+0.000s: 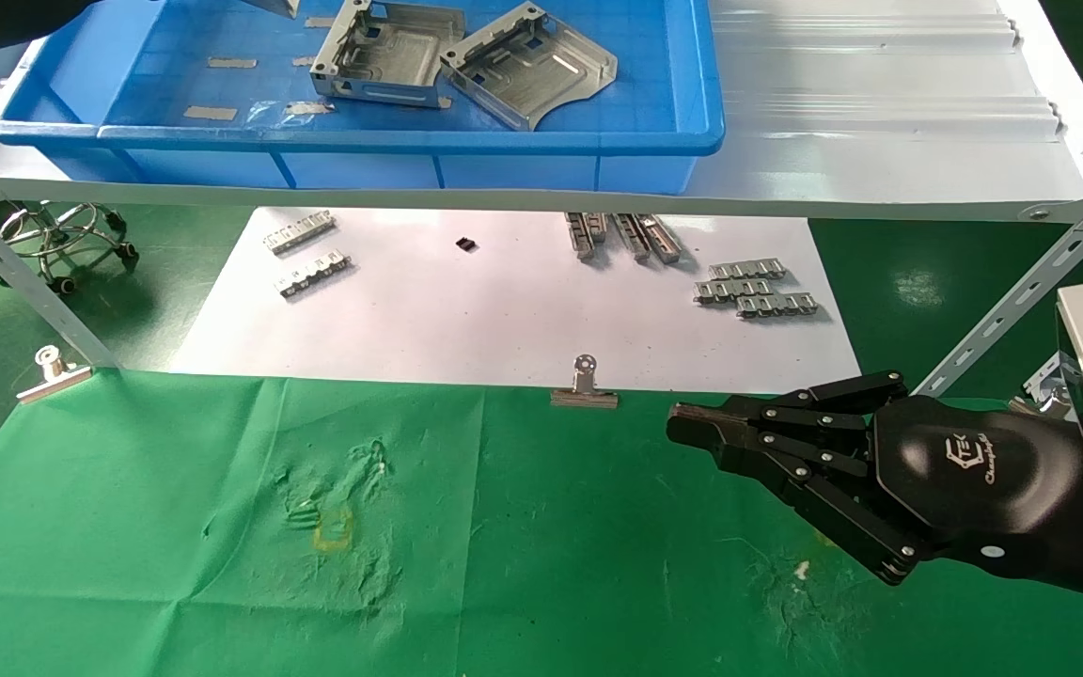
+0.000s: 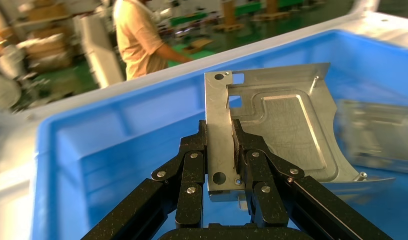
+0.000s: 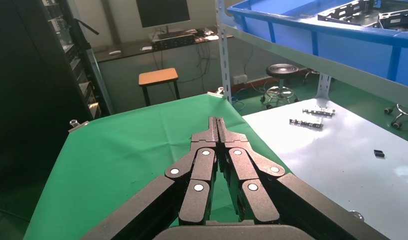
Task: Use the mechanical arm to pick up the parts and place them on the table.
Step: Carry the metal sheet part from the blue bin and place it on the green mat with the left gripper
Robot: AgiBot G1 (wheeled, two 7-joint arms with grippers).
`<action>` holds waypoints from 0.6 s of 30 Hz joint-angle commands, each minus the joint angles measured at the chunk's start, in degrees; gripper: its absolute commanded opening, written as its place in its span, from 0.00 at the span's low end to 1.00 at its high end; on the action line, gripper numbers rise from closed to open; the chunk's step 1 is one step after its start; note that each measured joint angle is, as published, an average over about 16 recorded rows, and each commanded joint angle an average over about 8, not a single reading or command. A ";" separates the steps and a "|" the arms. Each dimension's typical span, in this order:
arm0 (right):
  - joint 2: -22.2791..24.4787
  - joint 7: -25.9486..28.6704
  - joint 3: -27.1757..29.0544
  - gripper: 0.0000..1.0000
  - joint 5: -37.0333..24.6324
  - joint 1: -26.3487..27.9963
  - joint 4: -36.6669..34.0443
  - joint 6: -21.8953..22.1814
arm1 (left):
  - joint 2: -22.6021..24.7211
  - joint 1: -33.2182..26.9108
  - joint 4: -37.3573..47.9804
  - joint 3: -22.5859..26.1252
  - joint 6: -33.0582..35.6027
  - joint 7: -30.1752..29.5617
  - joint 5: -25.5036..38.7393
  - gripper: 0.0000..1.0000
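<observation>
My left gripper [image 2: 219, 134] is shut on the flange of a silvery part [image 2: 287, 125] and holds it upright above the floor of the blue bin [image 2: 116, 130]. In the head view that arm is almost wholly out of frame at the top left. Two more parts [image 1: 386, 52] [image 1: 532, 61] lie in the blue bin [image 1: 410, 141] on the white shelf [image 1: 880, 141]. The table [image 1: 175, 545], covered in green cloth, lies below. My right gripper [image 1: 682, 428] [image 3: 218, 122] is shut on nothing and is held well above the cloth at the right.
A white paper sheet [image 1: 504, 310] under the shelf carries toothed strips [image 1: 756, 287]. Binder clips [image 1: 584, 387] [image 1: 53, 371] sit at the cloth's far edge. Slanted shelf legs [image 1: 24, 282] [image 1: 1021, 291] stand at both sides. A person [image 2: 136, 35] stands behind the bin.
</observation>
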 commanded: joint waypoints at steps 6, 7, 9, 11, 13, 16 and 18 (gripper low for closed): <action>0.00 0.00 0.00 0.00 0.00 0.00 0.00 0.00 | -3.17 0.67 -2.07 -0.50 13.49 2.89 -1.27 0.00; 0.00 0.00 0.00 0.00 0.00 0.00 0.00 0.00 | -3.64 0.79 -2.41 -0.51 15.65 3.45 -1.38 0.00; 0.00 0.00 0.00 0.00 0.00 0.00 0.00 0.00 | -4.48 1.06 -3.09 -0.49 19.89 4.74 -1.59 0.00; 0.00 0.00 0.00 0.00 0.00 0.00 0.00 0.00 | -5.18 1.38 -3.76 -0.43 23.81 6.21 -1.77 0.00; 0.00 0.00 0.00 0.00 0.00 0.00 0.00 0.00 | -5.71 1.83 -4.71 -0.23 26.81 7.78 -1.94 0.00; 0.00 0.00 0.00 0.00 0.00 0.00 0.00 0.00 | -6.43 2.81 -6.75 0.31 29.46 9.50 -2.49 0.00; 0.00 0.00 0.00 0.00 0.00 0.00 0.00 0.00 | -7.04 3.73 -8.79 0.87 30.03 10.31 -3.10 0.00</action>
